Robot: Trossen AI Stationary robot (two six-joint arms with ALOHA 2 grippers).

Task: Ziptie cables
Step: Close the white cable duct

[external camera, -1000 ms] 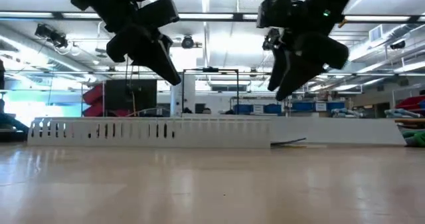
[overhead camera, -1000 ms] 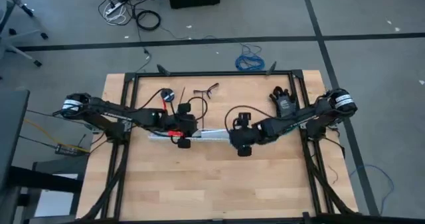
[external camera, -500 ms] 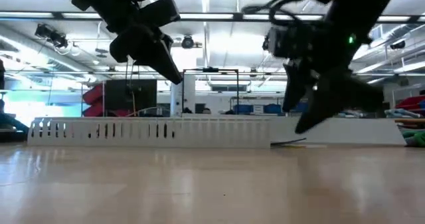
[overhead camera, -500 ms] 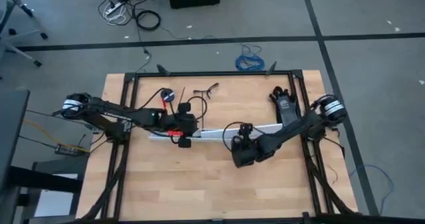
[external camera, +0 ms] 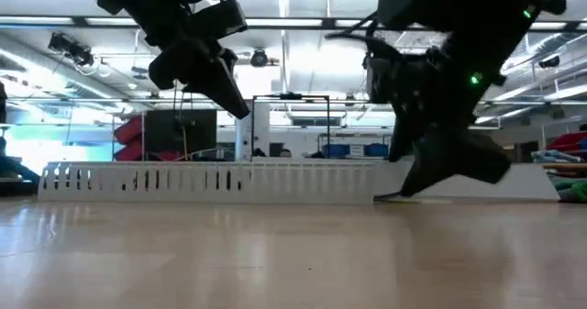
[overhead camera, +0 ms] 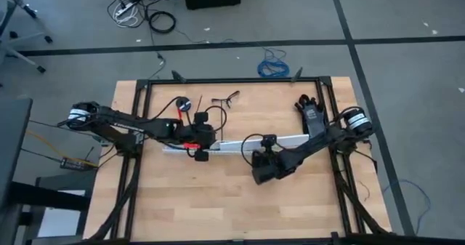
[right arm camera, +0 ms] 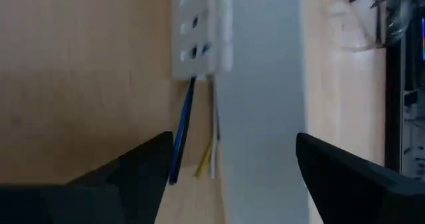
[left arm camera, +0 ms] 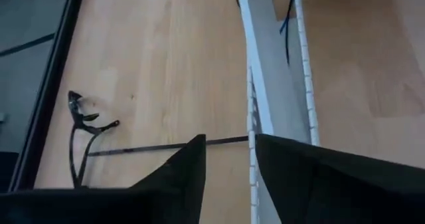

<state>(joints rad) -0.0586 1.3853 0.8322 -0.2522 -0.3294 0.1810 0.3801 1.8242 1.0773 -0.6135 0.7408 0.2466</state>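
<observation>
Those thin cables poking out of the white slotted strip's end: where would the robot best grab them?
Probably by the free ends of the cables, just past the white slotted strip, where they lie bare on the table. Come from above, fingers straddling the bunch across its length; the open right gripper hangs there. The flat white cover alongside leaves little room.

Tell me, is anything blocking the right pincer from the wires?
Nothing visible. The open right pincer faces the wire ends poking from the white slotted duct, with only bare table between. The left pincer hangs over the duct's middle.
</observation>
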